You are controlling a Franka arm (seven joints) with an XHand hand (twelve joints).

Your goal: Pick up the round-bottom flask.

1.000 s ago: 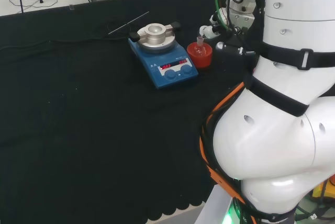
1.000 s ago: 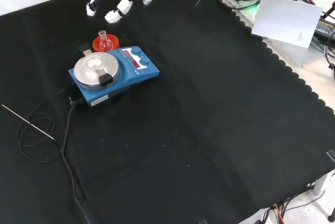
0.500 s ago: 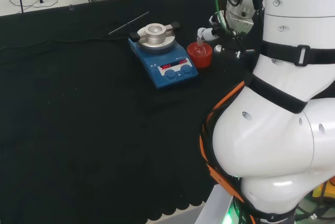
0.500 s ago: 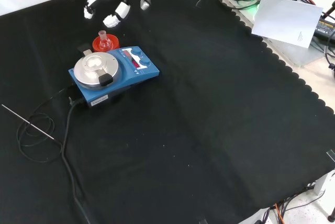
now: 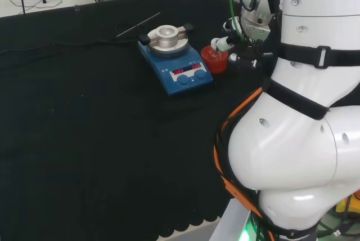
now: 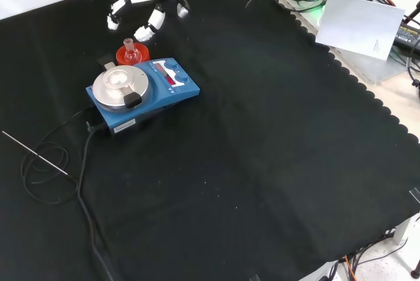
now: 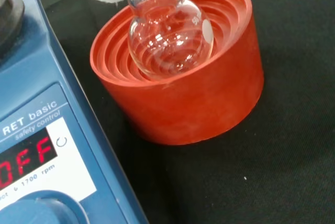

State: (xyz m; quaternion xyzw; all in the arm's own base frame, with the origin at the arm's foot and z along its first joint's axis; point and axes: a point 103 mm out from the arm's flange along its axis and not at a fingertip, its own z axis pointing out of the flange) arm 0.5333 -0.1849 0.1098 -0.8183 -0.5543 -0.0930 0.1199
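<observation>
A: Where is the flask (image 7: 170, 38)?

B: At the wrist view's upper middle, seated in the red ribbed stand (image 7: 209, 96) beside the blue hotplate (image 6: 141, 90). Not lifted.

A: And the hand (image 6: 146, 6)?

B: Upper left of the front view, fingers spread, holding nothing. Grasp and lift remain.

A: Materials?

B: Clear round glass, matte stand, black cloth.

One round-bottom flask (image 7: 170, 38), one red stand (image 7: 193, 98), one blue stirrer plate (image 6: 141, 92).
</observation>
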